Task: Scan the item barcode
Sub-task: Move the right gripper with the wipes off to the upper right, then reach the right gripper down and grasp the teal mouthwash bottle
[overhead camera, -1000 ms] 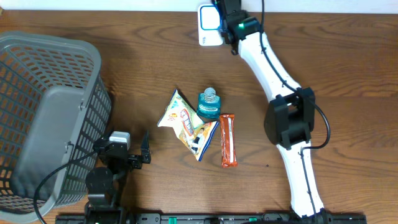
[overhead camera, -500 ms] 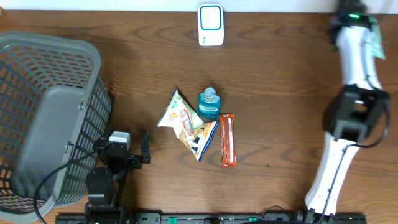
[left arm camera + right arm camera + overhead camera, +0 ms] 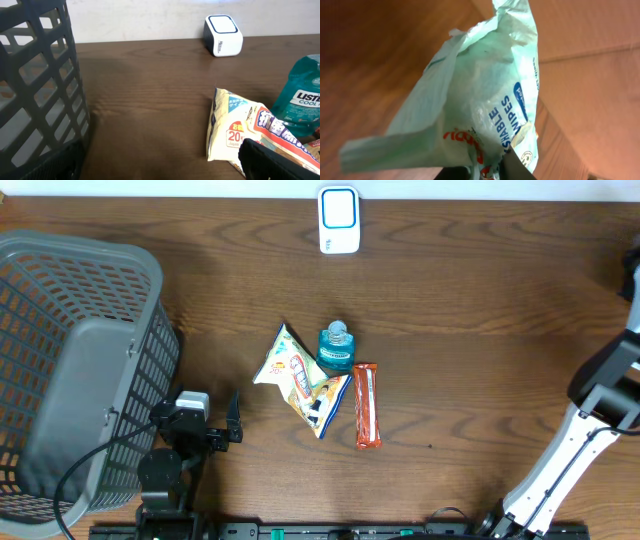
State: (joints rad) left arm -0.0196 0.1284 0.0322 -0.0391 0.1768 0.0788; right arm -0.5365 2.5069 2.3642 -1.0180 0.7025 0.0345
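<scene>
Wipes packet [image 3: 485,100], pale green film with blue lettering, stood crumpled and close before my right wrist camera. Its lower edge was pinched in my right gripper [image 3: 487,170], whose jaws were just starting to open on the film. Behind it lay pale brown panels [image 3: 580,75] with a crease, which I took for cardboard, though I could not be sure. In the overhead view my right arm [image 3: 605,385] showed, at the far right edge of the table [image 3: 480,280], with the packet itself out of sight and well apart from the scanner [image 3: 339,220] at the table's back edge. I judged the step in hand to be carrying the packet off to the right for setting down. To do it well, the jaws should part fully and only once over the receiving surface, since thin film may cling to a pad. Any barcode on the packet was not legible. A snack bag [image 3: 295,370], a mouthwash bottle [image 3: 337,348] and a wrapped bar [image 3: 367,405] lay together mid-table. My left gripper [image 3: 160,150] rested beside the basket [image 3: 150,350], spread wide and holding nothing.
</scene>
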